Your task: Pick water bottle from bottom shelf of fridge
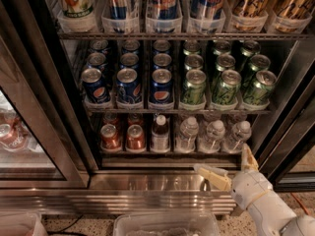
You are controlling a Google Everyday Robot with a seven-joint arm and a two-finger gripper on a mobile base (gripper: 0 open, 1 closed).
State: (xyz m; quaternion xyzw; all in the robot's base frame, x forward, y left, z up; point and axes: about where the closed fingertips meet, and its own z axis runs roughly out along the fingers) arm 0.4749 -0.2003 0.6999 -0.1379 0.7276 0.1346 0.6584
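Low on the right, before the fridge's (147, 183) steel base, the gripper (221, 159) has its fingers spread wide and empty, just short of the bottom shelf (167, 154), where the water bottle (237, 134) stands upright at the right end, red-orange cans (123, 135) further left.

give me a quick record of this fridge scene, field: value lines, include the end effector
end effector: open, empty, low right, outside the fridge, in front of its steel base
water bottles: three, upright, right half of bottom shelf
closest bottle: rightmost water bottle, untouched
left of them: dark bottle, then red cans
shelf above: blue cans left, green cans right
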